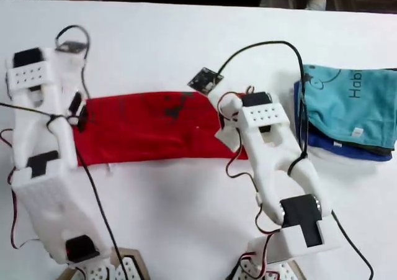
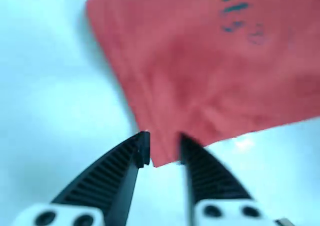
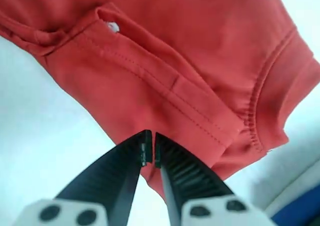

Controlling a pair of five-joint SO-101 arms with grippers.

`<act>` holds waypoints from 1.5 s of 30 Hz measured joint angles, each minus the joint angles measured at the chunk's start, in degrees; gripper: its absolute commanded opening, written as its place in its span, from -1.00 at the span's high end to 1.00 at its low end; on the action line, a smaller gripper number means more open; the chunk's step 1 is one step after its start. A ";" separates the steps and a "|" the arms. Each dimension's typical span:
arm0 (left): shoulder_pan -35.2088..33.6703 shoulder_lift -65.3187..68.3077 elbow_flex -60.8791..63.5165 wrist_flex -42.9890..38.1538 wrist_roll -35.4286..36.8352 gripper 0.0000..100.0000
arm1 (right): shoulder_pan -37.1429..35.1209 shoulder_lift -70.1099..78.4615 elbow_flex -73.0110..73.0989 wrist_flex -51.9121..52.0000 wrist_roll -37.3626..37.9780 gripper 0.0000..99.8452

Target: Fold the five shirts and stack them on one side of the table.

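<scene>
A red shirt, folded into a long band, is lying across the white table. The left gripper is straddling one corner, fingers spread; the right gripper is pinching the opposite end (near the folded stack).

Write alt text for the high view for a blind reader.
A red shirt lies folded into a long band across the white table, with the left arm at one end and the right arm at the other. A stack of folded shirts sits beside the right arm.
</scene>
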State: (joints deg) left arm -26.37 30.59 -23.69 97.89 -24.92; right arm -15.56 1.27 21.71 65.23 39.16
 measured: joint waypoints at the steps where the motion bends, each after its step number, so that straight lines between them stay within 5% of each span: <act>1: -0.62 1.85 0.00 -0.88 1.14 0.45 | 0.00 0.00 0.00 0.00 0.00 0.96; 15: -1.58 16.70 -5.63 -8.53 4.13 0.48 | -0.09 0.00 0.00 0.97 0.00 0.96; 26: -1.49 23.30 -20.92 2.29 -1.58 0.49 | -0.09 0.00 0.00 1.49 0.00 0.96; 40: -1.41 30.68 -29.10 3.08 -1.67 0.49 | -0.09 0.00 0.00 1.49 0.00 0.96; 45: -0.09 31.21 -29.27 3.34 -3.34 0.82 | -0.09 0.00 0.00 1.49 0.00 0.96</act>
State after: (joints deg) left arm -26.46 61.80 -52.97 101.23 -28.26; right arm -15.65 1.27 21.71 66.73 39.16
